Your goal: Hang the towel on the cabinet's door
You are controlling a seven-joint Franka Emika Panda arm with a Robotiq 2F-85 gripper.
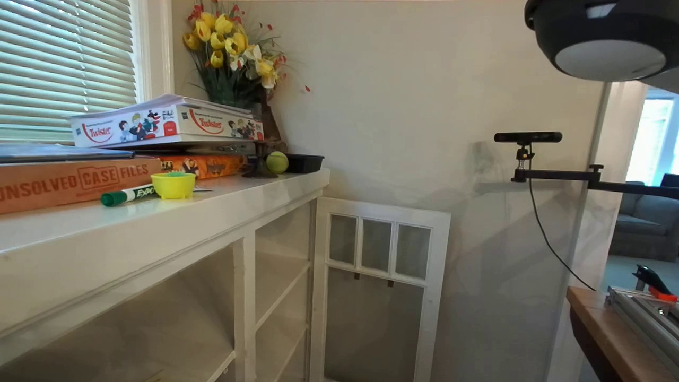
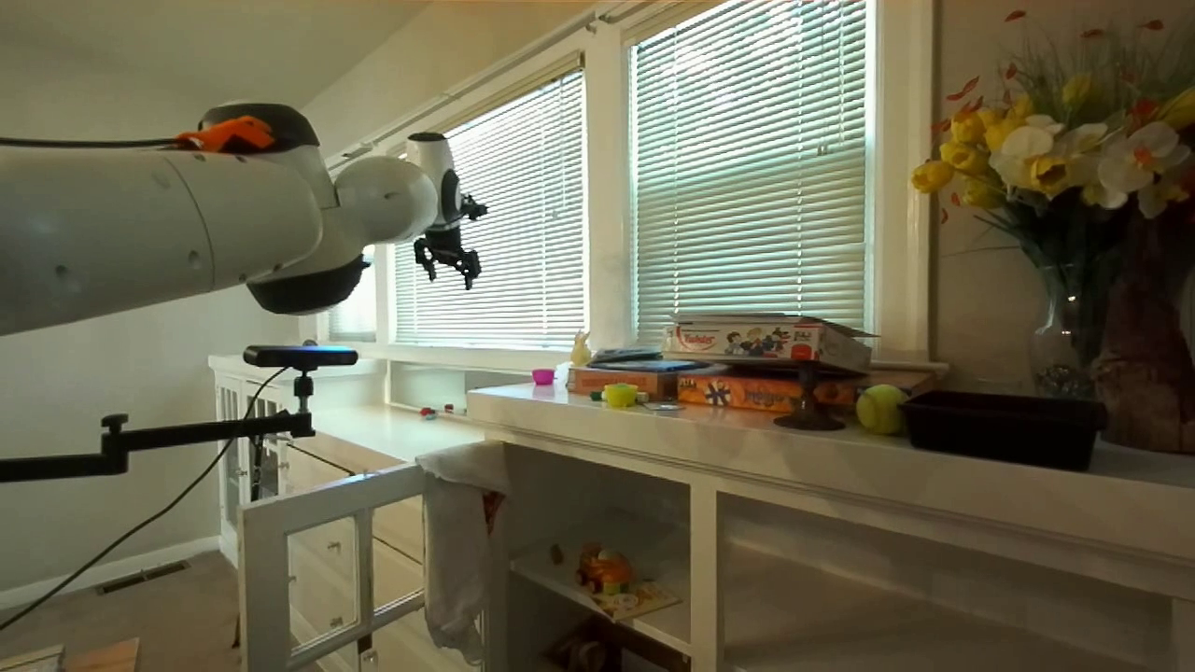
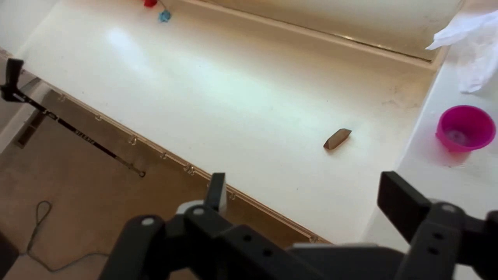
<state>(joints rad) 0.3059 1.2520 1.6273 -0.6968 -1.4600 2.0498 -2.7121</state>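
The off-white towel (image 2: 456, 551) hangs over the top corner of the open white cabinet door (image 2: 266, 560) in an exterior view, close to the cabinet's front. Its long part hangs down and a reddish patch shows at its side. My gripper (image 2: 450, 273) is above and apart from the towel, high in front of the window blinds. In the wrist view the gripper (image 3: 303, 182) is open, its fingers wide apart with nothing between them. The towel is out of view there. Another open cabinet door (image 1: 439, 265) with glass panes shows in an exterior view.
Boxed games (image 2: 747, 341), a yellow cup (image 2: 620, 395), a tennis ball (image 2: 880, 409), a black tray (image 2: 1004, 429) and a flower vase stand on the cabinet top. A pink cup (image 3: 465, 128) and a brown piece (image 3: 337, 139) lie below the gripper. A camera arm (image 2: 205, 434) juts out near the door.
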